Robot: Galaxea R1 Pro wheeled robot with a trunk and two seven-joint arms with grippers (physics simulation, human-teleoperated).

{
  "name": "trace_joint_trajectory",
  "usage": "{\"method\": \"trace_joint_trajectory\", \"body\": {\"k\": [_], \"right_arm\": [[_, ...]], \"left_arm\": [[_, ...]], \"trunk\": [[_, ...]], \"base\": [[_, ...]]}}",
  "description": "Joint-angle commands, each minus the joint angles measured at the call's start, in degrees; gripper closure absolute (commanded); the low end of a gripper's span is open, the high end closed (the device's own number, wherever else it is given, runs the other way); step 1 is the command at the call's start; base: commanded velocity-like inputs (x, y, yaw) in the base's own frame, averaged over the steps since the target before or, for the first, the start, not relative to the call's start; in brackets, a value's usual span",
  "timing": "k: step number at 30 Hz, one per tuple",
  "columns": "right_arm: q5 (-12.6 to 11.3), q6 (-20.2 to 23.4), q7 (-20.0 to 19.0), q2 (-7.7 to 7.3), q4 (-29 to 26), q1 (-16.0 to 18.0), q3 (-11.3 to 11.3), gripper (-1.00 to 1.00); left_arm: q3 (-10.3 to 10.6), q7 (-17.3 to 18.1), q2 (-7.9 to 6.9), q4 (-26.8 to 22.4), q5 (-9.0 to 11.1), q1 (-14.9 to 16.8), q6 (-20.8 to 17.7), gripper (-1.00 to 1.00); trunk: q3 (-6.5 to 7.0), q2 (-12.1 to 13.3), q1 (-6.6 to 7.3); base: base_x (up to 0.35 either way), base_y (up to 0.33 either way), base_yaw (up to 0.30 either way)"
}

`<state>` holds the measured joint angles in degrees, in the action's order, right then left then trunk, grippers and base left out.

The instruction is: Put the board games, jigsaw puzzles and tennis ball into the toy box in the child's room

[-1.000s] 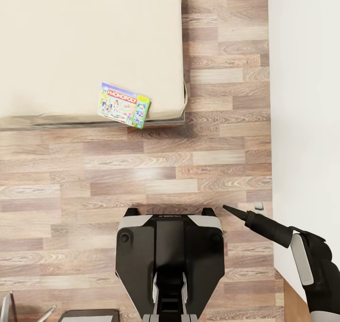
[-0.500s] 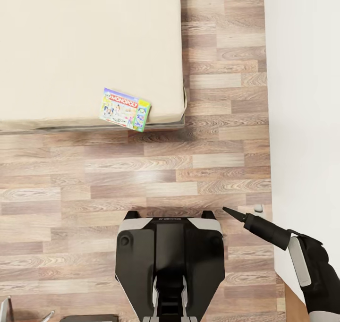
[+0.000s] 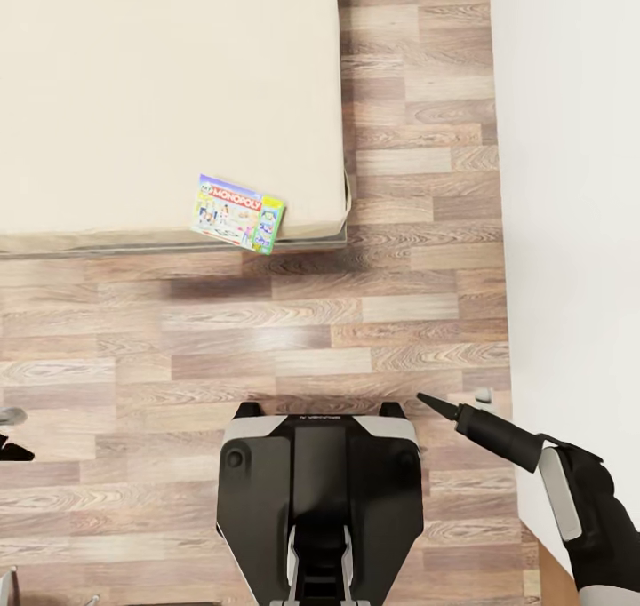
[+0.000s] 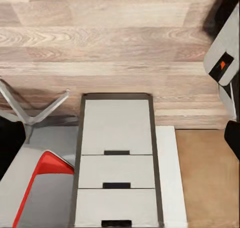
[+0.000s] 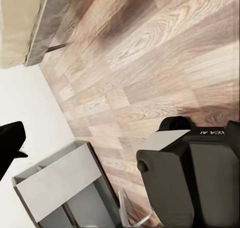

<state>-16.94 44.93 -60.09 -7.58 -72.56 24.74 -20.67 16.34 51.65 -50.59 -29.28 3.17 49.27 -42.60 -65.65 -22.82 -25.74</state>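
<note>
One board game (image 3: 238, 213), a colourful Monopoly box, lies at the near edge of the bed (image 3: 160, 82), its corner jutting over the beige mattress's side. My right gripper (image 3: 421, 399) hangs low at the right, well short of the bed, a black tapered point with nothing in it. In the right wrist view one black fingertip (image 5: 11, 140) sits at the picture's edge over the white wall, so the jaws stand apart. Dark finger shapes (image 4: 233, 138) sit at both edges of the left wrist view, holding nothing. The table, toy box, puzzles and ball are out of view.
A white wall (image 3: 569, 188) runs along the right. Wood-plank floor (image 3: 267, 322) lies between my base (image 3: 318, 490) and the bed. The left wrist view looks down on a white drawer unit (image 4: 117, 158) and grey chair legs (image 4: 35, 112).
The whole head picture has shifted a little, so the camera moved. A dark and grey shape has come in at the left edge. My right arm keeps its pose.
</note>
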Motion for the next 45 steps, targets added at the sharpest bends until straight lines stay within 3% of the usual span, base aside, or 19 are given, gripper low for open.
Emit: {"method": "trace_joint_trajectory", "body": {"k": [1, 9, 15, 21, 24, 25, 28, 29, 31, 35, 45], "right_arm": [[0.26, 0.3, 0.34, 0.09, 0.01, 0.0, 0.01, -1.0], [4.83, -1.2, 5.03, 0.89, 0.08, -0.02, 0.14, -1.0], [6.51, -3.49, 9.43, 1.6, 1.72, -0.03, 0.16, -1.0], [7.21, -5.39, 14.57, 3.35, 6.88, -0.03, 1.17, -1.0], [7.37, -8.35, 18.1, 4.36, 11.26, 0.35, 2.83, -1.0], [7.41, -10.95, 20.81, 4.85, 14.81, 1.03, 3.91, -1.0], [7.29, -14.84, 24.68, 5.28, 20.3, 3.11, 5.09, -1.0], [7.29, -14.84, 24.68, 5.28, 20.3, 3.11, 5.09, -1.0], [7.21, -17.91, 27.37, 5.54, 25.43, 5.2, 5.74, -1.0], [7.25, -21.13, 29.09, 5.71, 30.61, 6.84, 6.15, -1.0], [6.99, -26.0, 29.86, 5.21, 34.18, 8.2, 6.47, -1.0]], "left_arm": [[0.4, -0.06, 1.36, 0.47, 0.28, -1.06, 0.24, -1.0], [0.62, -1.76, 12.27, 4.14, 0.51, -7.42, 7.11, -1.0], [-0.22, -4.37, 17.82, 8.12, 1.13, -9.05, 12.35, -1.0], [-4.11, -7.19, 22.3, 11.9, 3.09, -9.48, 18.24, -1.0], [-6.27, -9.03, 24.61, 12.79, 3.81, -9.57, 19.85, -1.0], [-7.44, -10.56, 26.11, 13.13, 4.11, -9.61, 20.48, -1.0], [-8.75, -13.15, 28.23, 13.42, 4.38, -9.63, 21.09, -1.0], [-8.75, -13.15, 28.23, 13.42, 4.38, -9.63, 21.09, -1.0], [-9.48, -16.0, 30.48, 13.57, 4.5, -9.67, 21.97, -1.0], [-9.95, -19.79, 33.02, 13.73, 4.57, -9.74, 24.78, -1.0], [-10.28, -24.35, 34.77, 13.81, 4.64, -9.72, 28.42, -1.0]], "trunk": [[0.04, -0.1, -0.04], [0.79, -0.1, -0.04], [1.36, -0.1, -0.04], [1.92, -0.1, -0.04], [2.2, -0.1, -0.04], [2.3, -0.1, -0.04], [2.58, -0.1, -0.04], [2.68, -0.1, -0.04], [2.86, -0.1, -0.04], [3.24, -0.1, -0.04], [4.19, -0.1, -0.04]], "base": [[0.0, 0.0, 0.0], [0.0, 0.0, 0.0], [0.0, 0.0, 0.0], [0.0, 0.0, 0.0], [0.0, 0.0, 0.0], [0.0, 0.0, 0.0], [0.0, 0.0, 0.0], [0.0, 0.0, 0.0], [0.0, 0.0, 0.0], [0.0, 0.0, 0.0], [0.0, 0.0, 0.0]]}}
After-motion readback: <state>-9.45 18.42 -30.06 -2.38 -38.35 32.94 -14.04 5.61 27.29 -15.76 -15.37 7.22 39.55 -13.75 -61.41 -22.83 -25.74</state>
